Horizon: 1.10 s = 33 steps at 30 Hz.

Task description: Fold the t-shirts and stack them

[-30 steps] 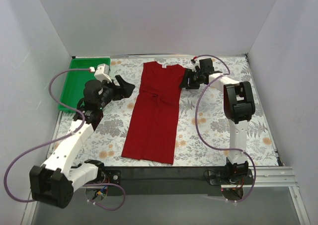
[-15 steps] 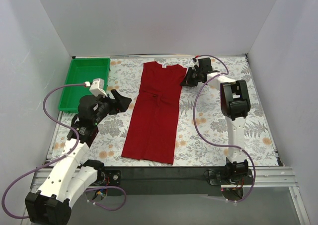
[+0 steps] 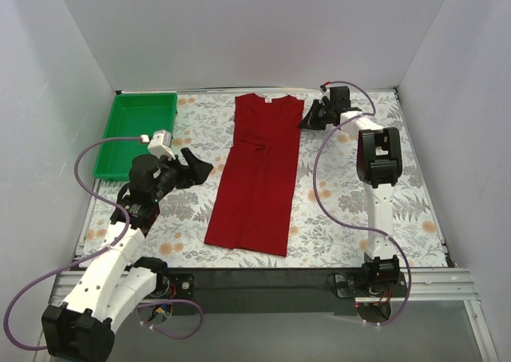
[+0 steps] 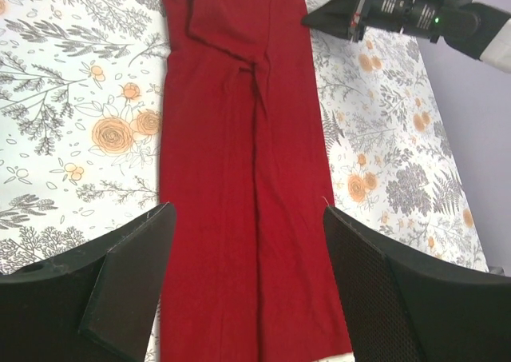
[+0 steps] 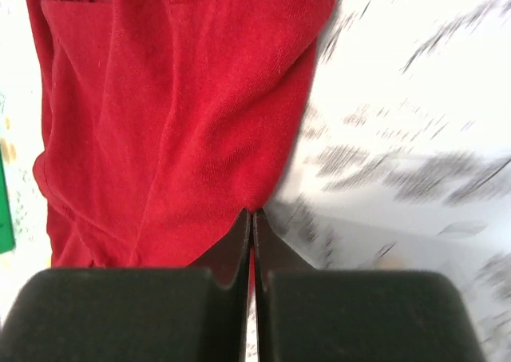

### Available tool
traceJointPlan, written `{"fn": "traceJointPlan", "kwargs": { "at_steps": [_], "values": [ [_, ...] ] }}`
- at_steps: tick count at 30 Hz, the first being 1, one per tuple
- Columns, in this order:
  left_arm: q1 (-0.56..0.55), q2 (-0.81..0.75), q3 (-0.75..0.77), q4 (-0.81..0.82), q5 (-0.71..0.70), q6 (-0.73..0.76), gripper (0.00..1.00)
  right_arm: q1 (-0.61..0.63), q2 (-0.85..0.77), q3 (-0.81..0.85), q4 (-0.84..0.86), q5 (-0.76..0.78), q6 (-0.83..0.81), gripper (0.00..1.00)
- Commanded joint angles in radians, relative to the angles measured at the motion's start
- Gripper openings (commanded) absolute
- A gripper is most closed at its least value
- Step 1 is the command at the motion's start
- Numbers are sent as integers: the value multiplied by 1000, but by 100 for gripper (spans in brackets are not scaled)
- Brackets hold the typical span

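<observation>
— Where's the t-shirt (image 3: 259,174) lying?
— I see it on the worktop (image 3: 351,210), long axis near-to-far, collar far. My right claw (image 3: 310,122) pinches its far right edge; left claw (image 3: 198,162) spread. Green tray (image 3: 120,150) far left.

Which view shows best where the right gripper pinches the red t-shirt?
The right wrist view: close up, the right gripper is shut on the t-shirt edge. The top view shows this small; the left wrist view, only the gripper's side.

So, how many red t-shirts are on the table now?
1. The dark red t-shirt lies as a long strip mid-table, its far right edge pinched by the right gripper. A second beneath it cannot be excluded.
</observation>
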Motion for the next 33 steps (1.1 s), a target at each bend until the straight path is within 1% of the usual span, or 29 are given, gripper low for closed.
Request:
{"fn": "traceJointPlan", "kwargs": {
  "at_steps": [1, 3, 5, 6, 7, 9, 11, 12, 13, 14, 15, 16, 17, 18, 19, 20, 21, 22, 23, 24, 25, 26, 27, 28, 29, 30, 31, 32, 33],
  "values": [
    [4, 14, -3, -4, 40, 9, 69, -25, 44, 109, -34, -7, -54, 1],
    [4, 24, -5, -4, 65, 11, 69, -31, 65, 140, -39, -18, -62, 3],
    [4, 38, -9, -4, 82, 8, 69, -37, 73, 152, -42, -18, -65, 6],
    [4, 41, -11, -6, 83, 5, 69, -39, 72, 152, -42, -15, -70, 9],
    [4, 50, -11, -10, 83, 0, 69, -42, 70, 151, -43, -18, -74, 16],
    [4, 60, -16, -32, 88, -21, 69, -52, 47, 134, -51, -24, -91, 22],
    [4, 84, -22, -65, 102, -44, 68, -68, -18, 100, -68, -27, -171, 28],
    [4, 96, -23, -81, 113, -52, 68, -71, -48, 41, -91, -23, -215, 30],
    [4, 106, -25, -97, 111, -57, 68, -74, -86, 2, -103, -12, -339, 35],
    [4, 127, -28, -139, 102, -73, 67, -74, -171, -50, -112, -15, -404, 38],
    [4, 139, -28, -162, 88, -83, 67, -74, -218, -96, -150, -30, -488, 41],
    [4, 152, -26, -188, 62, -92, 66, -72, -264, -193, -175, -55, -574, 47],
    [4, 165, -25, -231, 54, -107, 65, -71, -355, -240, -203, -140, -761, 48],
    [4, 181, -35, -245, 48, -142, 63, -72, -403, -286, -293, -208, -866, 50],
    [2, 187, -45, -254, 56, -162, 61, -71, -451, -394, -338, -273, -971, 52],
    [0, 192, -57, -256, 65, -179, 60, -66, -546, -445, -382, -380, -1178, 55],
    [-6, 202, -71, -256, 62, -201, 59, -60, -594, -511, -416, -429, -1282, 59],
    [-22, 213, -72, -257, 51, -211, 59, -34, -641, -565, -506, -466, -1408, 59],
    [-29, 225, -72, -269, 28, -218, 59, -13, -739, -687, -533, -493, -1496, 59],
    [-36, 247, -71, -275, 21, -228, 59, 16, -790, -746, -548, -486, -1638, 59],
    [-52, 285, -65, -280, 14, -238, 57, 91, -842, -803, -547, -465, -1680, 61],
    [-62, 302, -65, -282, 10, -241, 57, 133, -932, -905, -533, -425, -1717, 61],
    [-76, 313, -66, -280, -4, -244, 57, 177, -973, -944, -499, -405, -1698, 62],
    [-102, 334, -68, -280, -15, -254, 57, 261, -1011, -989, -460, -382, -1670, 64],
    [-118, 342, -68, -279, -28, -259, 57, 305, -1071, -1019, -404, -336, -1653, 64],
    [-130, 350, -69, -279, -39, -262, 57, 348, -1097, -1067, -380, -304, -1636, 64],
    [-153, 357, -71, -279, -50, -268, 57, 418, -1118, -1084, -352, -273, -1589, 64],
    [-164, 374, -74, -279, -52, -273, 56, 441, -1151, -1098, -321, -242, -1567, 64],
    [-173, 383, -72, -282, -67, -277, 55, 454, -1163, -1106, -297, -246, -1552, 64]
  ]
}}
